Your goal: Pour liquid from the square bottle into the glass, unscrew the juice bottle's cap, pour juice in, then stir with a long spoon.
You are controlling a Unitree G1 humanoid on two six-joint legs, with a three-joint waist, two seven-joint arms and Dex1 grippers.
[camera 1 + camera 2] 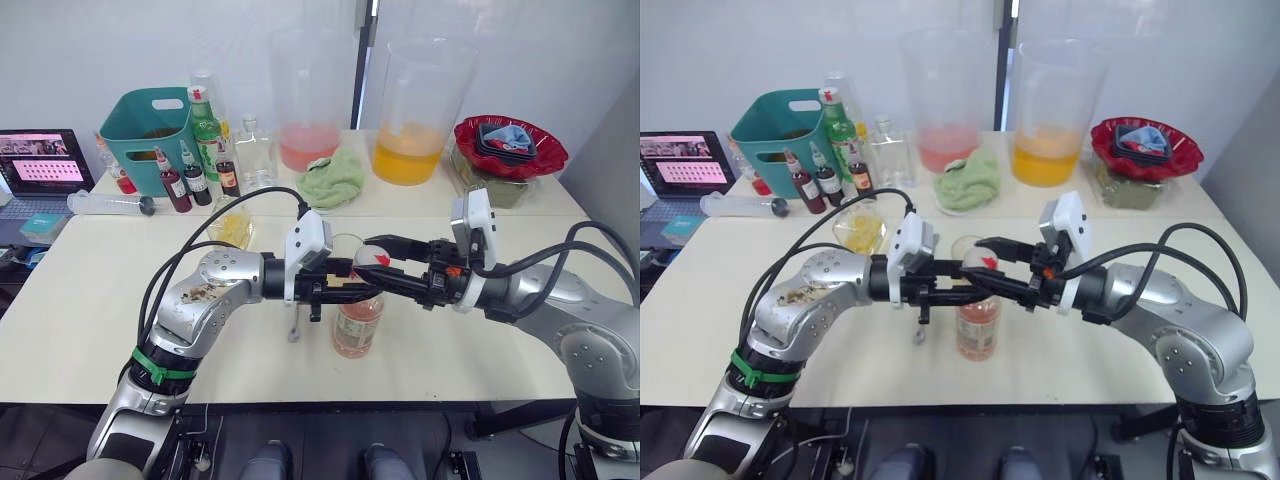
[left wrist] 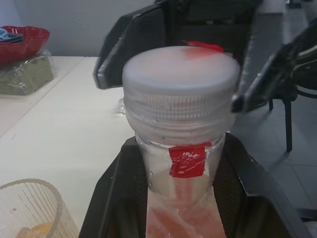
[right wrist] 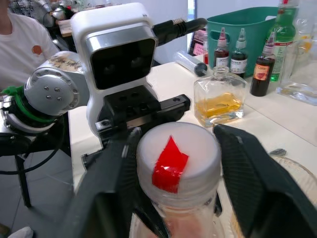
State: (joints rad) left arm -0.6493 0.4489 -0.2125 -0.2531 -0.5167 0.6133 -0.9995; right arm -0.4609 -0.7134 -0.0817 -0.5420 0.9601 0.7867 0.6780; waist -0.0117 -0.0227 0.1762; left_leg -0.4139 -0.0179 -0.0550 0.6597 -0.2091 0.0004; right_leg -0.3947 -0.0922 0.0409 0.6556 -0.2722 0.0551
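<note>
Fingers [image 3: 257,163] of R gripper [image 1: 378,248] either side of cap [image 3: 177,159], L gripper [image 1: 345,290] round juice bottle [image 1: 358,322] neck.

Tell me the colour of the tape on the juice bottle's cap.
Red tape on the white cap; right wrist view shows it best.

Desk [image 1: 90,300]: pale cream, plain. Juice bottle [image 1: 358,322]: clear, pale pink juice [image 1: 357,335] inside; red tape patch on neck. Cap [image 3: 178,157]: white, ribbed skirt, red tape mark on top. Square bottle [image 3: 219,96]: clear, yellow-orange liquid [image 3: 219,105]. Glass [image 2: 29,210]: clear, fine vertical ribbing. Left hand [image 1: 345,287] and right hand [image 1: 385,257]: black fingers, white wrist housings. Basket [image 1: 152,130]: teal. Cloth [image 1: 332,178]: light green. Pitchers: one with pink fluid [image 1: 308,145], one with orange [image 1: 407,155]. Bowl [image 1: 511,145]: red.
</note>
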